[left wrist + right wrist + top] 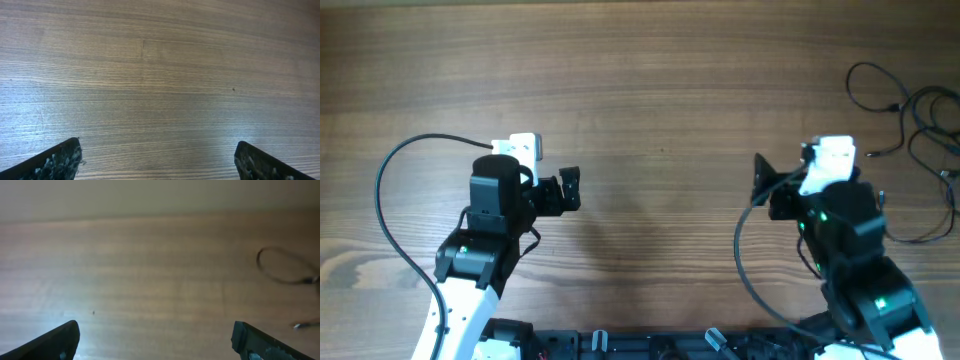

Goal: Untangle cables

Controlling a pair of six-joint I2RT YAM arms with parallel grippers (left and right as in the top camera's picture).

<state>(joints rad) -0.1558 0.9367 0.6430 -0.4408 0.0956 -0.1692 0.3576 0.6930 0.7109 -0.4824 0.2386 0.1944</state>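
Overhead: cables [912, 125] sit in a loose tangle at the far right-hand edge of the counter [650, 70], and part of the bundle runs out of frame. Right gripper [763, 180] is near the cables but not touching, on their centre-of-counter side. It's spread wide and empty. Left gripper [570, 188] is well apart from the cables, beyond the right gripper, also spread and empty. Nothing is gripped, so I'd say the untangling hasn't begun.

Left wrist: only bare wood ahead of the spread fingers [60, 162]. No cables here, so this camera can't help locate them from this pose.

Right wrist: fingers [60, 340] are spread low in frame. One blurred cable loop [272, 276] shows up and to the right, with a pale plug end [298, 326] below it. Overhead gives part of the tangle and several strands. This view gives one loop, but from the arm that's nearest.

Risks, my read:
- The wires are very thin and flat on the wood, so a pinch may close on nothing or scrape the counter.
- Gripping where strands cross could tighten the knot.
- The bundle is at the counter edge, so a tug could drag it off or out of view.
- The right arm's own thick lead [740, 250] loops out away from the cables but could snag.
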